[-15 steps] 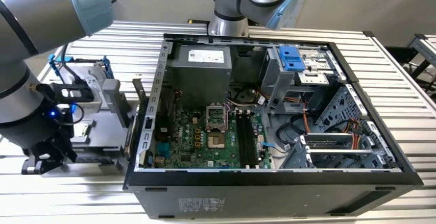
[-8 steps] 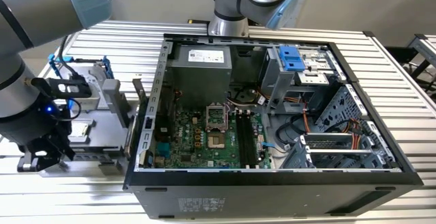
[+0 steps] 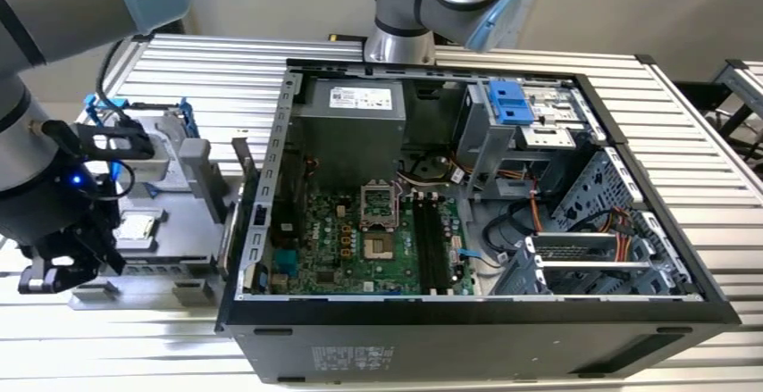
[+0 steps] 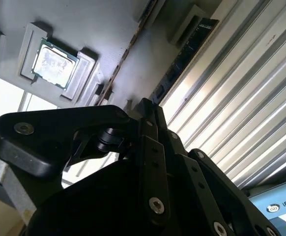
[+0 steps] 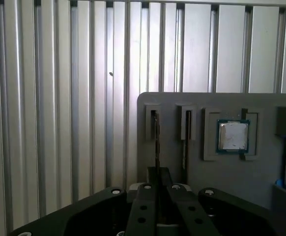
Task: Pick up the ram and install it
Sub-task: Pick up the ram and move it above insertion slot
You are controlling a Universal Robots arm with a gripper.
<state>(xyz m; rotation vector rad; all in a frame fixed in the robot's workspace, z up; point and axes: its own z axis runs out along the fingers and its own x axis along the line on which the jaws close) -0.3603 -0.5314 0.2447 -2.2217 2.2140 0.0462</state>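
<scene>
Scene: A robot arm's gripper (image 3: 54, 271) hangs at the outer end of a grey holder tray (image 3: 167, 260). The tray sits just beside an open computer case (image 3: 477, 325) on a ribbed metal bench (image 3: 667, 97).
Gripper: In the first wrist view the gripper (image 5: 158, 171) looks drawn together, with the ram gripped between its fingers.
Ram: The ram (image 5: 156, 137) is held on edge above a narrow slot of the holder tray (image 5: 261, 177), at the tray's outermost position. A second stick (image 5: 186, 135) stands in the neighbouring slot, just beside it.
Why on edge: Held upright in the tray, the thin board likely offered its two flat faces to a pinch from above.
Alignment: The fingers sit in line with the ram's long edge, at the end of its slot, which suggests an approach squared to that stick rather than its neighbour.
Processor: A square silver processor (image 5: 233, 136) lies flat in its own recess further along the tray, apart from the sticks.
Destination: The black motherboard slots (image 3: 435, 249) inside the case, well apart from the tray, look empty; the ram is already lifted.
</scene>
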